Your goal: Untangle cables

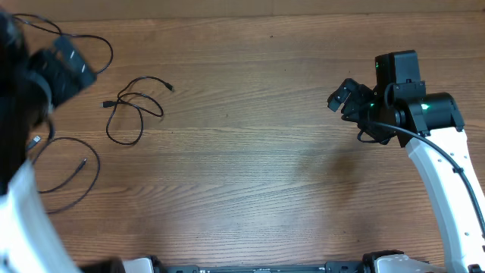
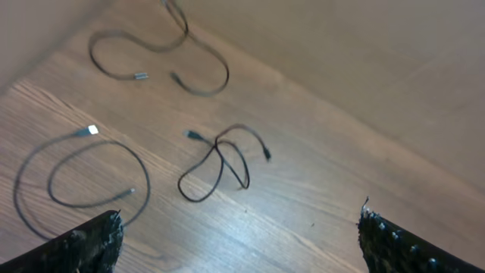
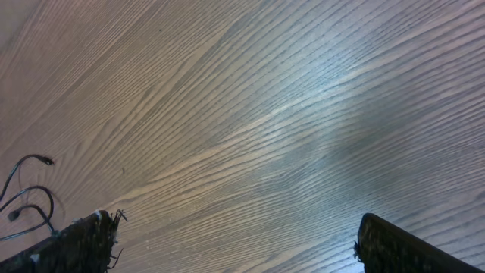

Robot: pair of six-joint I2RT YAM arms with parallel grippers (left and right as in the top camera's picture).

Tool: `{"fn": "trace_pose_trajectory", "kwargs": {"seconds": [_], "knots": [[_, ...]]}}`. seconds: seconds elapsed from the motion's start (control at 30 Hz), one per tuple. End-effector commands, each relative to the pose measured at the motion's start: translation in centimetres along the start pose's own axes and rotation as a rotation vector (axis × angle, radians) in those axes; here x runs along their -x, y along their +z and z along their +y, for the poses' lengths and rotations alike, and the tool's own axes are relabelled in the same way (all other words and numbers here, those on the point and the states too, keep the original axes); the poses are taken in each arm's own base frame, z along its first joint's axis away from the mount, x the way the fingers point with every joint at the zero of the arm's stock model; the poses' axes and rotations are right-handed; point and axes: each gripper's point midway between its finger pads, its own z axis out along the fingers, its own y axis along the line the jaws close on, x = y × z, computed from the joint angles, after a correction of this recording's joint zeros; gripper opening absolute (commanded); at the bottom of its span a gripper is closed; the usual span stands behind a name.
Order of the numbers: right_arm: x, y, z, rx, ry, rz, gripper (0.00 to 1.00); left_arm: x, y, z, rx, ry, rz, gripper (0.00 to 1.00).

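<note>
Three cables (image 1: 121,97) lie on the left part of the surface (image 1: 250,174), well apart from one another. In the left wrist view the far cable (image 2: 140,76) crosses over itself in a loop, the near cable (image 2: 91,130) forms a loose double ring, and the middle cable (image 2: 220,152) crosses over itself in a small loop.

Left claw (image 2: 239,227): spread wide above the cords, holding nothing. Right claw (image 3: 235,235): spread wide over bare wood well to the right, also holding nothing.

Judgement: separation looks essentially done, since no cord touches another. The only work left is the far cable's self-crossing and the middle cable's. The next move would call for a pinch on one plug end of it and a pull outward, clear of its neighbours.
</note>
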Motion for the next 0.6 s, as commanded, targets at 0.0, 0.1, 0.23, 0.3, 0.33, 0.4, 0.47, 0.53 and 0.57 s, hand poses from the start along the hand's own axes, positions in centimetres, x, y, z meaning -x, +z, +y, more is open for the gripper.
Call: {"fn": "trace_pose_trajectory", "kwargs": {"seconds": [0.0,0.1,0.23,0.3,0.33,0.4,0.47,0.53,0.57], "knots": [[0.3,0.0,-0.1,-0.005,-0.008,-0.011,1.00,-1.5,-2.3,1.0,0.009,-0.006,-0.029,0.99],[0.3,0.0,-0.1,-0.005,-0.007,-0.011,1.00,-4.3,-3.4,2.2,-0.003,-0.022,-0.054,1.00],[0.3,0.0,-0.1,-0.005,-0.008,-0.011,1.00,-8.3,-2.9,3.8,-0.017,-0.075,-0.079,1.00],[0.3,0.0,-0.1,-0.005,-0.007,-0.011,1.00,-11.0,-2.3,4.9,-0.025,-0.093,-0.084,0.99],[0.3,0.0,-0.1,-0.005,-0.008,-0.011,1.00,-12.3,-2.1,5.3,-0.031,-0.093,-0.079,0.99],[0.3,0.0,-0.1,-0.005,-0.007,-0.011,1.00,-15.0,-1.7,5.8,-0.052,-0.091,-0.059,0.99],[0.3,0.0,-0.1,-0.005,-0.007,-0.011,1.00,-17.2,-1.5,6.0,-0.084,-0.089,-0.035,1.00],[0.3,0.0,-0.1,-0.005,-0.008,-0.011,1.00,-19.0,-1.4,5.7,-0.135,-0.088,-0.010,1.00],[0.3,0.0,-0.1,-0.005,-0.007,-0.011,1.00,-19.6,-1.4,5.5,-0.158,-0.087,0.001,1.00]]}}
